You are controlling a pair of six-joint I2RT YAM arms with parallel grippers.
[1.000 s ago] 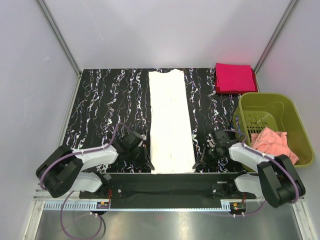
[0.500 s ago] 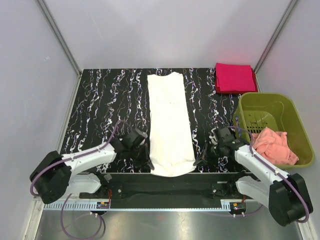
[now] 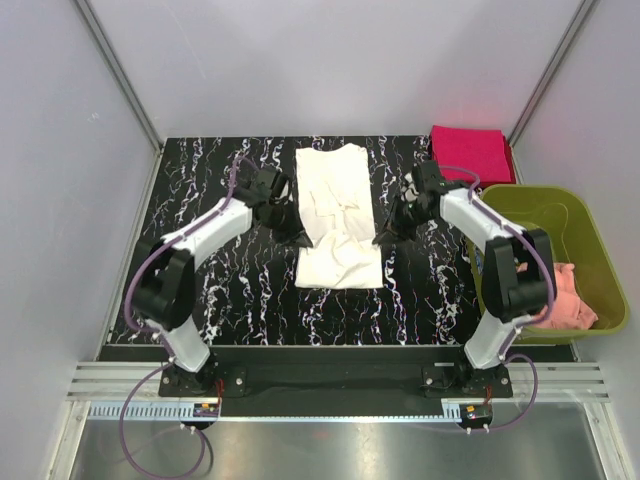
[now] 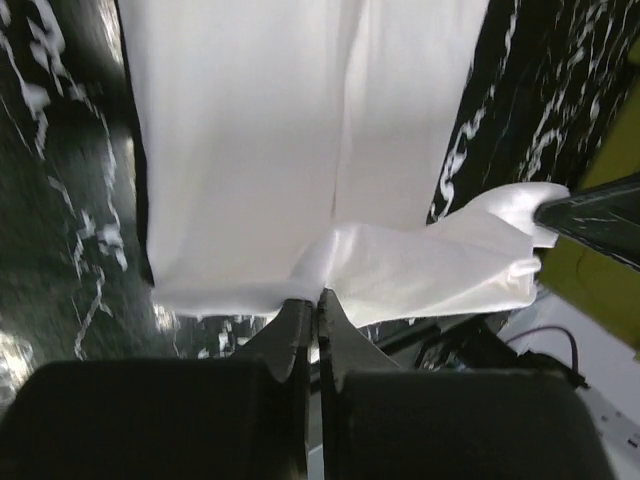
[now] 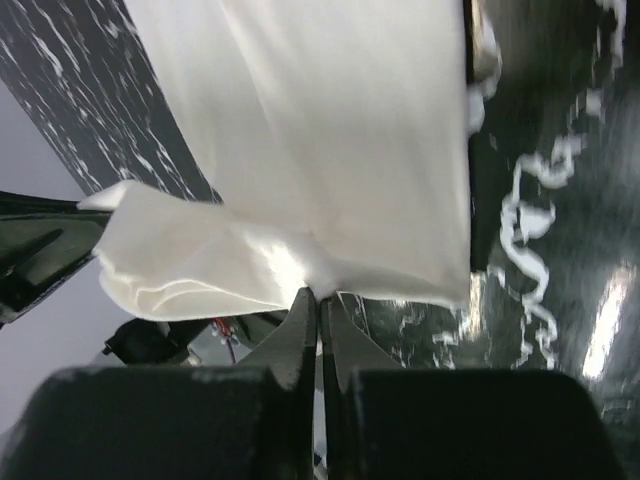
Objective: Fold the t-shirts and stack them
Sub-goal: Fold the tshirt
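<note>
Olive basket (image 3: 545, 213), black marbled table (image 3: 250, 300)

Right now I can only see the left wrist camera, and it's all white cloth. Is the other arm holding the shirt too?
Observer: Yes. The right pincer is shut on the white t-shirt at the hem's other side, level with the left pincer.
Operator: Where's the red shirt? I can't find it!
Observer: The red t-shirt lies folded at the far right corner of the table, apart from the white one.
Operator: Is there anything else?
Observer: A green basket stands at the table's right side, with a pink cloth inside.
</note>
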